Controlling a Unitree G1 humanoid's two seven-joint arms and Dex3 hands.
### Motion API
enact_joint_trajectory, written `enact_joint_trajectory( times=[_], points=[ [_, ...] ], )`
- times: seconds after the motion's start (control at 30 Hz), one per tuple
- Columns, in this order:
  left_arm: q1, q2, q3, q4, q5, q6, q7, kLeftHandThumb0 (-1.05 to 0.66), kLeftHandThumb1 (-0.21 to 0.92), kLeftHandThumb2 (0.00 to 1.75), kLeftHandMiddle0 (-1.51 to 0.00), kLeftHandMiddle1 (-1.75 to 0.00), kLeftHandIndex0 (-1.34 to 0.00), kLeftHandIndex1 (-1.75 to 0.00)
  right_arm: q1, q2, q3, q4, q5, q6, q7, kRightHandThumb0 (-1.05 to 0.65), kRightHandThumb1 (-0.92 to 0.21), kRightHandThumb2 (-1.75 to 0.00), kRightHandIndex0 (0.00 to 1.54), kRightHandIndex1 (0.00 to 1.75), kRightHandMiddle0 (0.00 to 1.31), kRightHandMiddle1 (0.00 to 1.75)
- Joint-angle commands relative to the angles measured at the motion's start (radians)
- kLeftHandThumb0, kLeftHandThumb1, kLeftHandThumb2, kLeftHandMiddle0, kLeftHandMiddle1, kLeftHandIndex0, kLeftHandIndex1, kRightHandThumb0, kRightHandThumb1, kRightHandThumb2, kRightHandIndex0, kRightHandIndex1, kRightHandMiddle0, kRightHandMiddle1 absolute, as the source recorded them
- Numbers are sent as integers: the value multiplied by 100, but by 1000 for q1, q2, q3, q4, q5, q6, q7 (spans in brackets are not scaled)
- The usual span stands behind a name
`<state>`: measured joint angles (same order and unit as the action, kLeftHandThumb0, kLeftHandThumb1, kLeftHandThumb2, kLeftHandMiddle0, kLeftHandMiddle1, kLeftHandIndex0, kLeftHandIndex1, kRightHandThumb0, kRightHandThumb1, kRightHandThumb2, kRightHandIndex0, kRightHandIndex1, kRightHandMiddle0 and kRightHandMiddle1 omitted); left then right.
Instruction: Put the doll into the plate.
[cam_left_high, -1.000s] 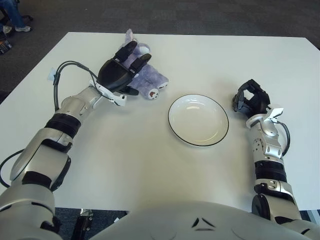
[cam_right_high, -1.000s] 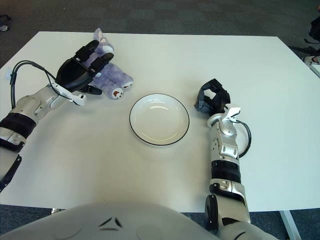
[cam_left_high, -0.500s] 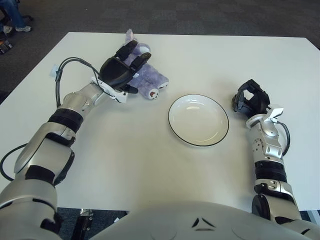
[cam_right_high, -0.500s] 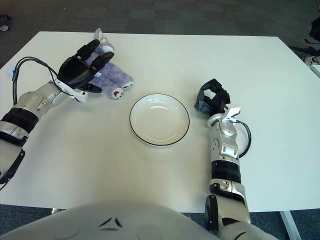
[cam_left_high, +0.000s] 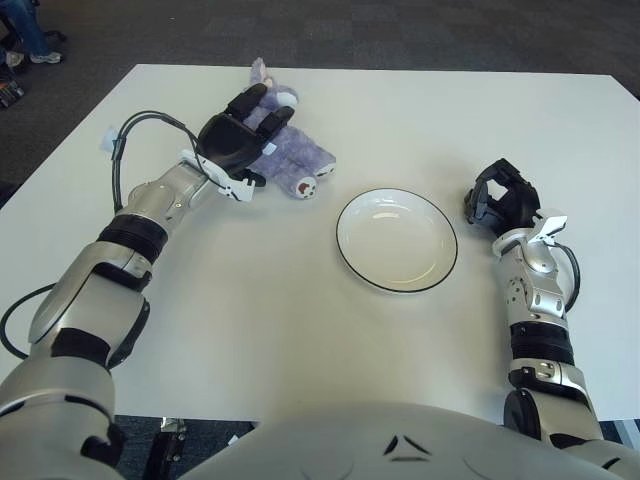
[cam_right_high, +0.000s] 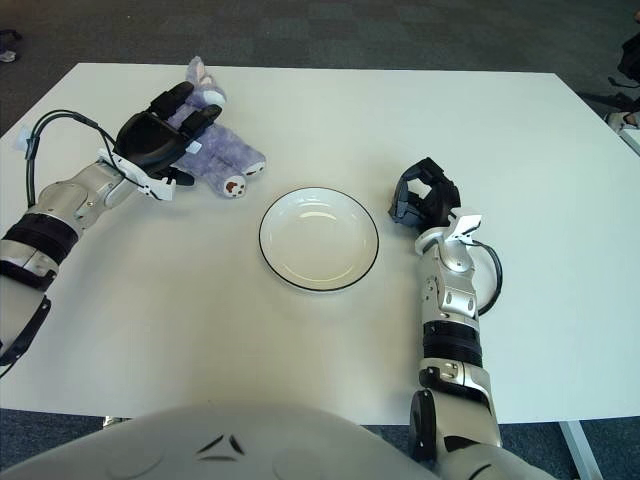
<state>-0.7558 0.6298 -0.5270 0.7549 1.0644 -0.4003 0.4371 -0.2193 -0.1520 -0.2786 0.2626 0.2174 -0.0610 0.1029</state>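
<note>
A purple plush doll (cam_left_high: 295, 156) lies on the white table at the back left. My left hand (cam_left_high: 240, 138) is over the doll's left side with its fingers spread across it, not closed on it. A white plate with a dark rim (cam_left_high: 397, 240) sits empty near the table's middle, to the right of the doll. My right hand (cam_left_high: 500, 196) rests curled on the table to the right of the plate, holding nothing.
The white table (cam_left_high: 330, 330) extends forward of the plate. A black cable (cam_left_high: 135, 130) loops off my left forearm. Dark carpet lies beyond the table's far edge.
My left hand has moved farther back and left over the doll and dropped lower onto it. The doll, the plate and the right hand have not moved.
</note>
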Motion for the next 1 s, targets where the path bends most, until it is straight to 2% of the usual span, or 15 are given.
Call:
enact_joint_trajectory(
  times=[0.0, 0.53, 0.97],
  points=[
    [-20, 2, -11, 3, 5, 26, -15, -64, 46, 76, -9, -1, 0, -28, 15, 1, -2, -1, 11, 22, 0, -47, -35, -128, 127, 175, 59, 175],
    [-47, 12, -33, 32, 11, 65, -36, -56, 32, 88, -12, -2, 0, -23, 17, 2, 1, -8, 5, 27, -6, -47, -36, -127, 126, 175, 58, 175],
    [-83, -11, -61, 119, 25, 105, 15, -44, 26, 96, -16, -6, 0, -27, 18, 3, -2, -13, 15, 34, 4, -47, -36, -127, 127, 175, 58, 175]
  ],
)
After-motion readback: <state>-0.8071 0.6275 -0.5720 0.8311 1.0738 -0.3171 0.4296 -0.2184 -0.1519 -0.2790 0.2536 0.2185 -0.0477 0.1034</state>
